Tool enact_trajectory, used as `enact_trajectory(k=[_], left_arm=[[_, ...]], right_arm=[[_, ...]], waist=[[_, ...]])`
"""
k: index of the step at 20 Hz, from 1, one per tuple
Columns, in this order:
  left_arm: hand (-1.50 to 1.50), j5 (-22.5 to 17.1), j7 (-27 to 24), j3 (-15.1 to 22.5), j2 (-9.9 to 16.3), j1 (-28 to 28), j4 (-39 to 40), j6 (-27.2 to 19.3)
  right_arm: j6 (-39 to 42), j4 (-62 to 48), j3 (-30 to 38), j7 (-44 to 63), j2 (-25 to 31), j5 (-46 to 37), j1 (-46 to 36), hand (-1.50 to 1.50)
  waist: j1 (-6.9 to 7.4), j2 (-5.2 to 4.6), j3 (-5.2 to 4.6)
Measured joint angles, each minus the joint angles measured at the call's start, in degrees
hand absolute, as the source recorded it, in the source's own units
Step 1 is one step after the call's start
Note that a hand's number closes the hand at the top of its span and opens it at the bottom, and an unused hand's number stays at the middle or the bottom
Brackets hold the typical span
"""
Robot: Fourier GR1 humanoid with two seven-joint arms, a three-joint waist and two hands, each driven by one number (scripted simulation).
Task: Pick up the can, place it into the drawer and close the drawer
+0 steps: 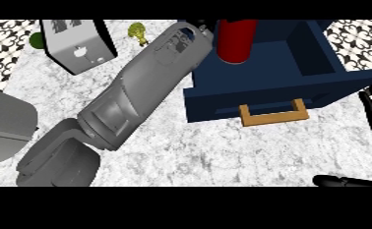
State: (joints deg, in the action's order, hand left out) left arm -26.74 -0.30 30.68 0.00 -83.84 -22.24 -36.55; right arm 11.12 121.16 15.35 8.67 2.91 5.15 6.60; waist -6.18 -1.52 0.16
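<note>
The red can is held upright above the open dark blue drawer, at its back left part. My left forearm runs from the lower left up to the can. Of my left hand only a bit of black shows at the can's left side, curled against it; the rest is hidden behind the wrist. The drawer is pulled out over the counter, its wooden handle facing me. My right hand lies low at the bottom right edge, fingers straight, away from the drawer.
A white and black toaster stands at the back left. A small yellow-green object lies between it and my forearm. A grey rounded object sits at the left edge. Speckled counter stretches in front of the drawer.
</note>
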Motion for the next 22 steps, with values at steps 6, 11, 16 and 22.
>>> enact_trajectory(k=[6, 11, 16, 22], left_arm=[[-1.5, -0.98, -0.97, 2.22, 0.0, 0.1, 2.08, -1.61], [-1.5, -2.27, -1.75, 3.98, 0.0, 1.65, 1.85, -4.08], [-1.5, -3.58, -3.17, 5.06, 0.0, 2.99, 2.0, -6.22], [-1.5, -6.0, -3.66, 5.17, 0.0, 2.95, 1.28, -8.14]], right_arm=[[0.06, -0.94, -0.98, -0.57, 0.02, -0.88, -1.21, -1.5], [-0.23, -0.36, -1.06, 0.47, 0.43, -0.98, -2.15, -1.5], [0.13, 0.09, -0.96, 0.69, 0.79, -0.52, -2.16, -1.5], [0.17, 1.86, -1.29, -0.96, 1.57, -3.3, -1.67, -1.5]], waist=[[-0.83, -0.29, 0.02], [-1.1, -0.27, 0.0], [-1.45, -0.35, -0.01], [-1.37, -0.29, -0.03]])
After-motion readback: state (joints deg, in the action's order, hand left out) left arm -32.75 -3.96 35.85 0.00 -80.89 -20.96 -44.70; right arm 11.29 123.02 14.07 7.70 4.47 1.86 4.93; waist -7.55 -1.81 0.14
